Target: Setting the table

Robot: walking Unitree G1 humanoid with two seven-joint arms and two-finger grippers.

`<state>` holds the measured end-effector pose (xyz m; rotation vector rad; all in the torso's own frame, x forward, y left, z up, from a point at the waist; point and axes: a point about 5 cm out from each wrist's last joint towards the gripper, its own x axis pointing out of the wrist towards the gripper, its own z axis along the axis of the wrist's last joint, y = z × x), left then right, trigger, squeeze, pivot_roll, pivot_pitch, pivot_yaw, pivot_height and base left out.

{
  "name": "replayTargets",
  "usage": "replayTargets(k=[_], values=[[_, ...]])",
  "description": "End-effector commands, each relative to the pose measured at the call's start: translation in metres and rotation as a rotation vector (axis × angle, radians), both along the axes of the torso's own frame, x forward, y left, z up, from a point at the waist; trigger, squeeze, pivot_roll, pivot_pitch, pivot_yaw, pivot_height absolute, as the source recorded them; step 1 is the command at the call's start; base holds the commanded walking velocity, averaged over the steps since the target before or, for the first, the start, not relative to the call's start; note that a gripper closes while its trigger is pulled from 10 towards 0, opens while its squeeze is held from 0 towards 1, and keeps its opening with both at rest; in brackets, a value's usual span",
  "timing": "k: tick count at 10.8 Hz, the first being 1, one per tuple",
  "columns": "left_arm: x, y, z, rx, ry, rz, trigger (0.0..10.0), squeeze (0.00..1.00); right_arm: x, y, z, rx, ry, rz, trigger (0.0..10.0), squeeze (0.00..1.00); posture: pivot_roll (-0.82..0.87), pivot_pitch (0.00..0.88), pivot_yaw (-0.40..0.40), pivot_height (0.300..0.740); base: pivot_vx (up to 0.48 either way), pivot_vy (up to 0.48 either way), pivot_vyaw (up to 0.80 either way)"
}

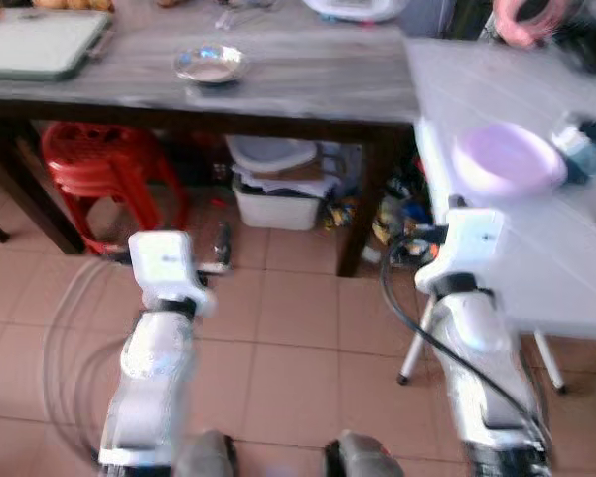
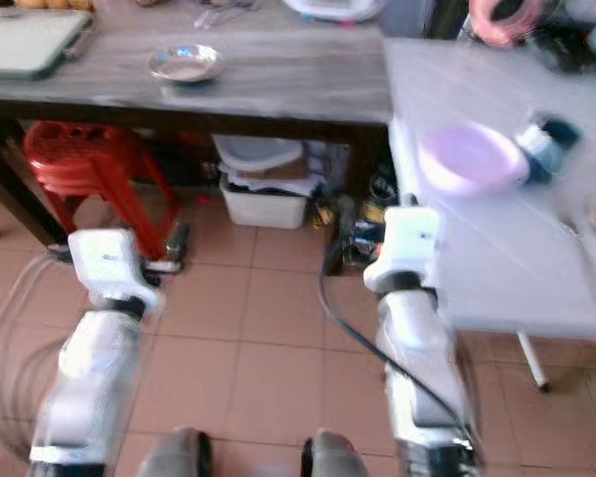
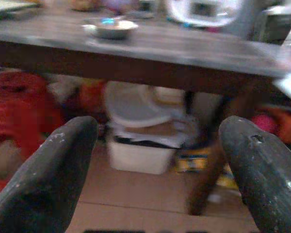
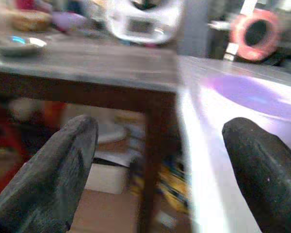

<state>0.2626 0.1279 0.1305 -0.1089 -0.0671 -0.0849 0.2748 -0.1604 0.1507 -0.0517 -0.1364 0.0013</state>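
Lilac plate [image 1: 507, 159] lies on the white desk [image 1: 536, 258] at right, near its front-left edge. Steel bowl [image 1: 211, 65] sits on the dark wooden desk [image 1: 308, 84]. Left tool [image 3: 157, 160] and right tool [image 4: 160, 160] both spread wide, holding nothing, raised over the tiled floor [image 1: 288, 338]. Red stool [image 1: 99, 164] under the wooden desk.

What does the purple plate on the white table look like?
The purple plate is round, shallow and pale lilac, and looks like smooth plastic. Nothing seems to lie on it. It sits flat near the edge of the white table, close to the dark wooden table. A blurry small bottle-like thing stands right beside it; whether they touch is unclear. The right gripper is above table height, not touching it.
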Motion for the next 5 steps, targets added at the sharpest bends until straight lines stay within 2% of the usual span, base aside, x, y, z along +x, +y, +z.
replayTargets(k=[1, 3, 5], values=[[0.0, 0.005, 0.001, 0.026, -0.005, 0.016, 10.0, 0.0, 0.001, 0.002, 0.001, 0.019, 0.003, -0.008, 10.0, 0.0, -0.04, 0.158, -0.013, 0.74, 0.0, -0.48, 0.0], [0.002, 0.004, -0.003, 0.038, 0.003, 0.009, 10.0, 0.0, 0.003, 0.006, -0.004, 0.019, 0.021, -0.003, 10.0, 0.0, -0.03, 0.143, -0.015, 0.74, 0.0, -0.48, 0.0], [0.009, 0.01, 0.001, 0.062, -0.016, 0.028, 10.0, 0.0, 0.013, 0.01, 0.002, 0.024, 0.0, 0.01, 10.0, 0.0, -0.01, 0.142, -0.006, 0.74, 0.0, -0.48, 0.0]])
